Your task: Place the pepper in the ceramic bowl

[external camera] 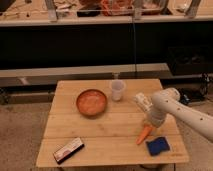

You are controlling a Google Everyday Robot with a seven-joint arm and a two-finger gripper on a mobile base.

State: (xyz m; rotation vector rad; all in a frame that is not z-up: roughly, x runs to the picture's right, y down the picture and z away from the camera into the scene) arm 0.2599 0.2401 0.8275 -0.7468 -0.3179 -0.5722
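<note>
Light wooden slat table [115, 134] at centre. Beneath and around the table, speckled beige floor [20, 145]. Behind the table, low pale ledge [50, 71], dark panel wall [75, 45], cluttered shelf [100, 20] above. Dim warm light.

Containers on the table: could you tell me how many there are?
2: the ceramic bowl left of centre, and the plastic cup just right of it, farther back. The pincer is at the pepper, near the right edge.
</note>
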